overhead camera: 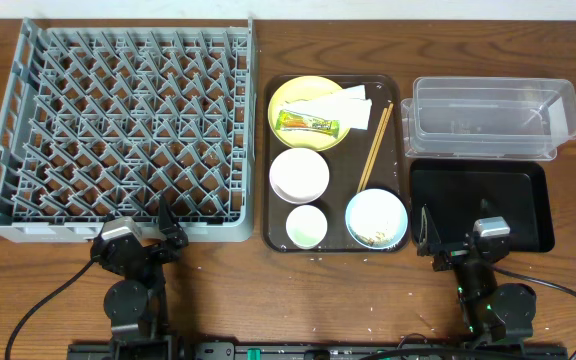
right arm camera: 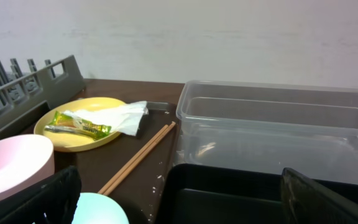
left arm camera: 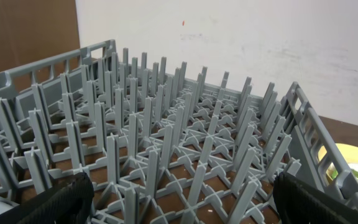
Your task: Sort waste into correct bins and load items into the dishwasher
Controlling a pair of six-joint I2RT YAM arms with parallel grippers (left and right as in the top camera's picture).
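Observation:
The grey dish rack (overhead camera: 118,130) stands empty at the left; it fills the left wrist view (left arm camera: 166,124). On the brown serving tray (overhead camera: 398,120) are a yellow plate (overhead camera: 303,98) bearing a green-yellow wrapper (overhead camera: 308,123) and a white napkin (overhead camera: 353,100), chopsticks (overhead camera: 375,147), a white bowl (overhead camera: 299,175), a small white cup (overhead camera: 306,226) and a light blue bowl (overhead camera: 376,212) with rice scraps (overhead camera: 373,237). The clear tub (overhead camera: 493,118) and black tray (overhead camera: 483,205) lie at the right, both empty. My left gripper (overhead camera: 153,230) (left arm camera: 182,205) is open by the rack's front edge. My right gripper (overhead camera: 453,240) (right arm camera: 179,202) is open at the black tray's front edge.
The right wrist view shows the plate (right arm camera: 89,142), wrapper (right arm camera: 79,126), napkin (right arm camera: 126,118), chopsticks (right arm camera: 138,157), white bowl (right arm camera: 11,168), blue bowl (right arm camera: 101,210), clear tub (right arm camera: 278,124) and black tray (right arm camera: 229,199). A white wall runs behind the table. Rice specks dot the wood near the front edge.

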